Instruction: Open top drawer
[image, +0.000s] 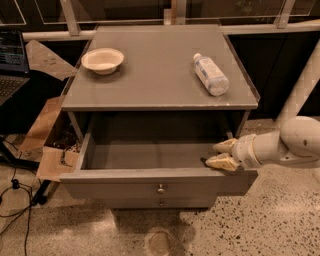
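Observation:
The top drawer (125, 187) of the grey cabinet is pulled far out, showing its empty grey inside (150, 155). Its flat front panel carries one small round metal knob (160, 188) at centre. My gripper (220, 154) reaches in from the right on a white arm and sits at the drawer's right front corner, just inside the front panel's top edge. Its two cream fingers (223, 162) are spread wide apart with nothing between them.
On the cabinet top (160, 75) stand a cream bowl (102, 60) at the left and a plastic bottle (210, 74) lying on its side at the right. A lower drawer knob (161, 203) shows below. Cardboard boxes (47, 150) and cables lie left; a laptop (10, 65) is far left.

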